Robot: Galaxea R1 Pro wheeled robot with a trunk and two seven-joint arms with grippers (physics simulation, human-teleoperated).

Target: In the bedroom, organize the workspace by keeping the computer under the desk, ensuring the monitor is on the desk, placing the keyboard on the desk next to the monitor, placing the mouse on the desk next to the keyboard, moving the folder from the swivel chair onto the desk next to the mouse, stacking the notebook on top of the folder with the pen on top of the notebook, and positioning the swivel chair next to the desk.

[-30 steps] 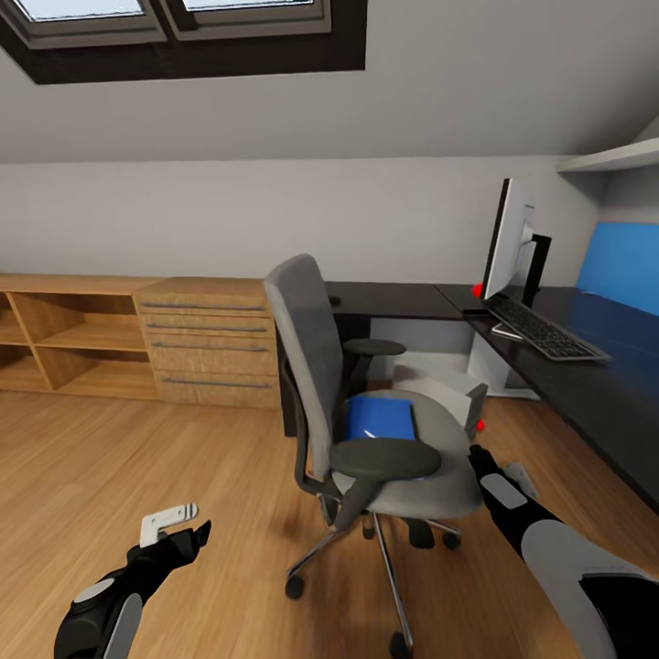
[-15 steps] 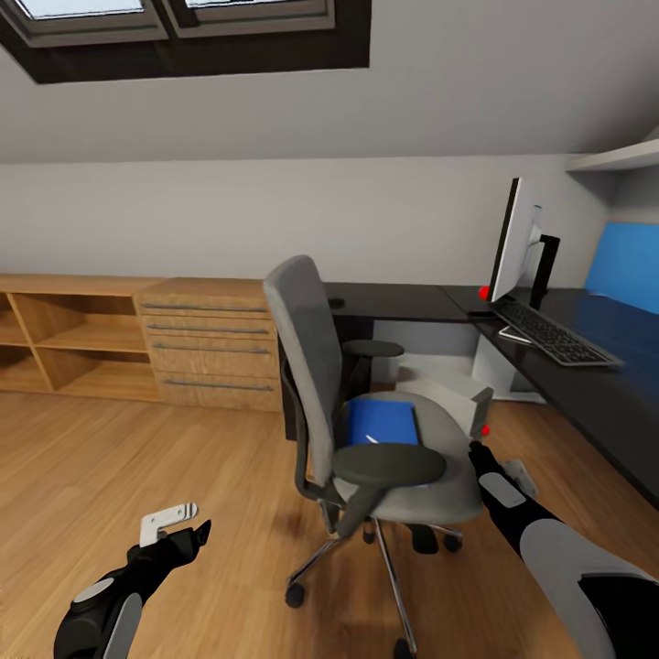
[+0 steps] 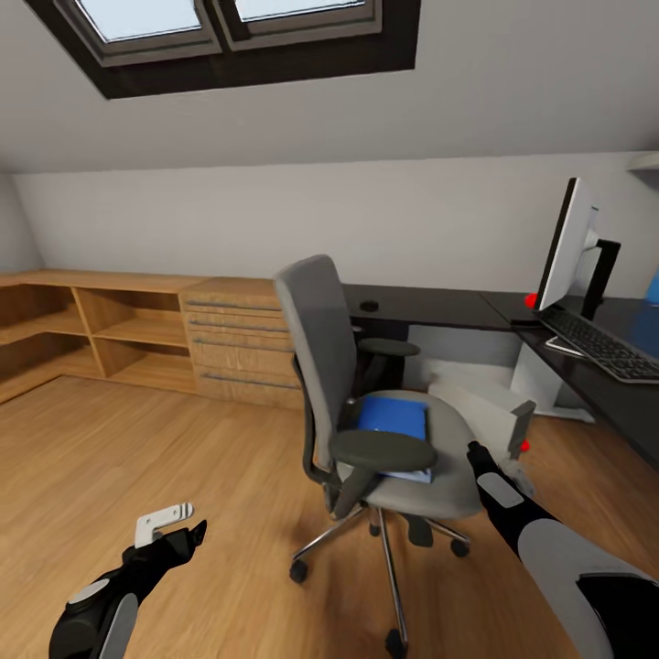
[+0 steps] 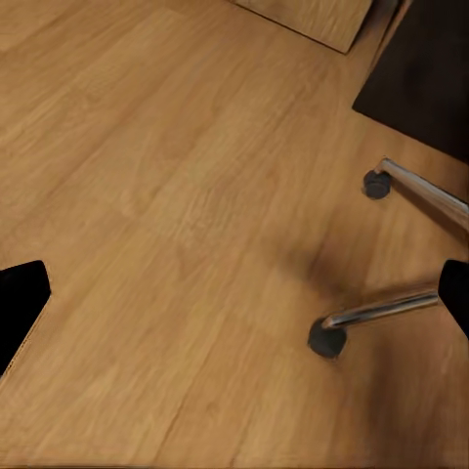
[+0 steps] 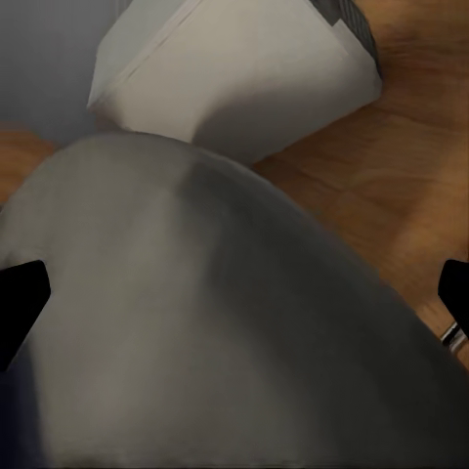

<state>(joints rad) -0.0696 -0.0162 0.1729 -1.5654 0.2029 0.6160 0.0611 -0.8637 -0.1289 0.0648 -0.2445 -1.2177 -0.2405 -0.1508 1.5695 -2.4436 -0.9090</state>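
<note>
**Beside the grey chair, both arms low and empty**

Low over the planked wooden floor (image 3: 183, 439), the left gripper (image 3: 174, 531) hangs with its fingers spread wide, their dark tips at opposite edges of the left wrist view and nothing between them. That view looks down on warm, grained boards and two chromed legs of the chair base, each ending in a small dark castor (image 4: 327, 338).

Close against the seat's front edge, the right gripper (image 3: 476, 455) has its fingers spread too, holding nothing. The right wrist view shows the smooth, rounded grey seat cushion close up, with the boxy pale grey computer tower (image 5: 234, 68) lying beyond it on the floor.

Outward from there, the grey upholstered swivel chair (image 3: 316, 348) stands on its star base, with padded dark oval armrests. A flat blue rectangular folder (image 3: 394, 419) lies on its seat. The glossy black L-shaped desk surface (image 3: 439, 307) carries a thin white-backed monitor (image 3: 560, 243) on a black stand, and a flat dark keyboard (image 3: 604, 343) just in front of it. A wooden drawer unit (image 3: 233, 343) and open shelving line the wall.
</note>
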